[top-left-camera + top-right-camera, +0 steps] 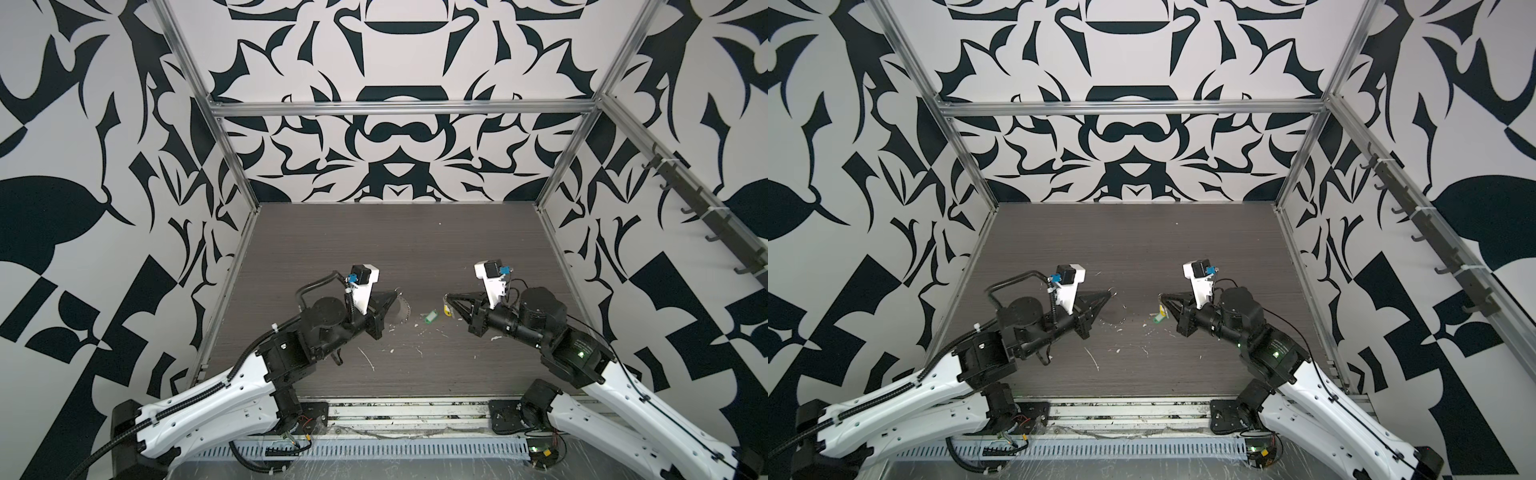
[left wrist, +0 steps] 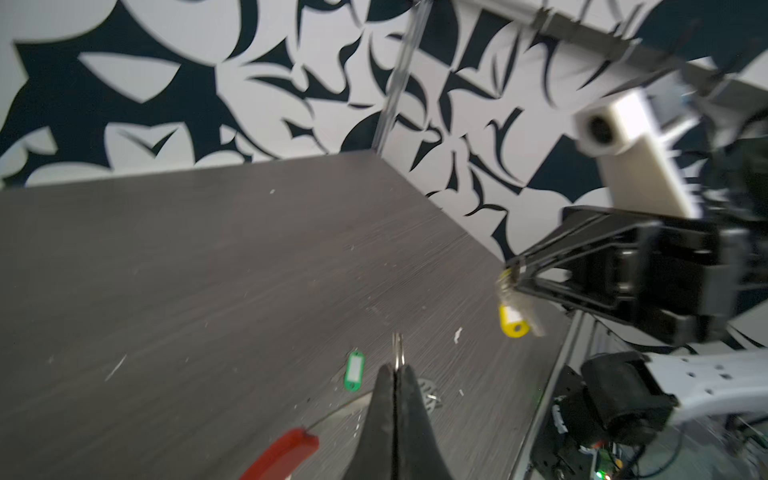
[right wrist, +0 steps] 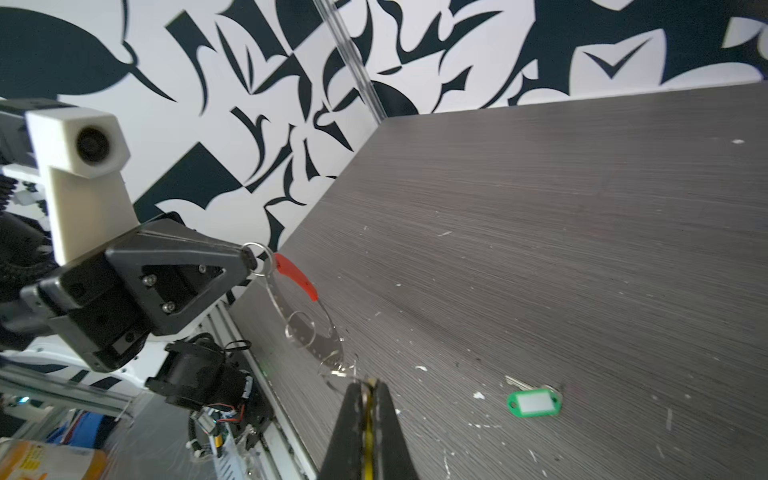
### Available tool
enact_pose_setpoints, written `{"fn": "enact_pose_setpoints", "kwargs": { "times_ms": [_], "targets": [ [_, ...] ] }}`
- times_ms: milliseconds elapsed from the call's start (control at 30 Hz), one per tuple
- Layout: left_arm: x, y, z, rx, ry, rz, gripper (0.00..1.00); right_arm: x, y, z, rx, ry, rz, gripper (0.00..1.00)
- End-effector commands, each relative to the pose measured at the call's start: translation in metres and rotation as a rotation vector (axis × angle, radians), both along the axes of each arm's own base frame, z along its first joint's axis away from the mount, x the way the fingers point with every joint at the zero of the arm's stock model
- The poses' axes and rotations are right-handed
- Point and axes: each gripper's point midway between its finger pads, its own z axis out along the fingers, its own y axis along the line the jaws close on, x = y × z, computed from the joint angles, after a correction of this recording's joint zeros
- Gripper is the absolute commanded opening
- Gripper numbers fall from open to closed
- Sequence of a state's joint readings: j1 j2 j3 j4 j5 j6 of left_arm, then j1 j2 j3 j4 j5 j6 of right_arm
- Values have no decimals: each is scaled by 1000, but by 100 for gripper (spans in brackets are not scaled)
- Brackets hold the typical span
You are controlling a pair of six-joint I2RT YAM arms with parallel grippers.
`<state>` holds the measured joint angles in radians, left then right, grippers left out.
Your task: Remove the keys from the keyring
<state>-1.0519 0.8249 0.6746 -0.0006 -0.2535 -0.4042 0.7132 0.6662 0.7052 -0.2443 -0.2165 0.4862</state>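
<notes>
Left gripper (image 3: pixel 249 259): fingers pressed together on the small split ring (image 3: pixel 261 258) at the top of the keyring (image 3: pixel 311 340). The loop hangs from it, red sleeve (image 3: pixel 296 276) uppermost. How the low end sits relative to the table (image 1: pixel 374 249), you can't tell.

Right gripper (image 2: pixel 514 270): fingers closed on the yellow-tagged key (image 2: pixel 514 323), lifted off the table with the tag dangling below the tips. The two grippers are well apart and no wire shows between them, so you can probably take this key as off the loop.

Green-tagged key (image 3: pixel 534 402): flat on the table between the grippers, apart from the loop.

Step in hand, as judged: put the yellow-tagged key down.
- Lower the right gripper close to the table before you let go, so the key doesn't bounce.
- Pick bare table near the green-tagged key, away from the hanging loop, so nothing catches again.
- Hold the left gripper steady meanwhile.
- The yellow tag is blurred in the wrist view, so check in a top view that nothing trails from it before release.
</notes>
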Motion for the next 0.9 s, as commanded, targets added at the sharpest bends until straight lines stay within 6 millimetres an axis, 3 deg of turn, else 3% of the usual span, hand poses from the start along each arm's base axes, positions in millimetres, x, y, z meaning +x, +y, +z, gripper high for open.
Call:
{"fn": "enact_pose_setpoints", "kwargs": {
  "times_ms": [0, 200, 533, 767, 833, 867],
  "targets": [
    [18, 19, -51, 76, 155, 179, 0, 11, -7, -1, -44, -32, -61, 0],
    [39, 37, -120, 101, 436, 280, 0, 14, -4, -18, -65, -8, -58, 0],
    [84, 74, -173, 99, 562, 457, 0, 15, -4, -30, -75, 9, -64, 0],
    [108, 86, -205, 115, 644, 519, 0, 14, -7, -39, -79, 27, -76, 0],
    [111, 88, -209, 114, 663, 526, 21, 14, -8, -42, -84, 31, -81, 0],
    [112, 87, -210, 108, 666, 526, 41, 15, -8, -45, -89, 36, -84, 0]
  ]
}}
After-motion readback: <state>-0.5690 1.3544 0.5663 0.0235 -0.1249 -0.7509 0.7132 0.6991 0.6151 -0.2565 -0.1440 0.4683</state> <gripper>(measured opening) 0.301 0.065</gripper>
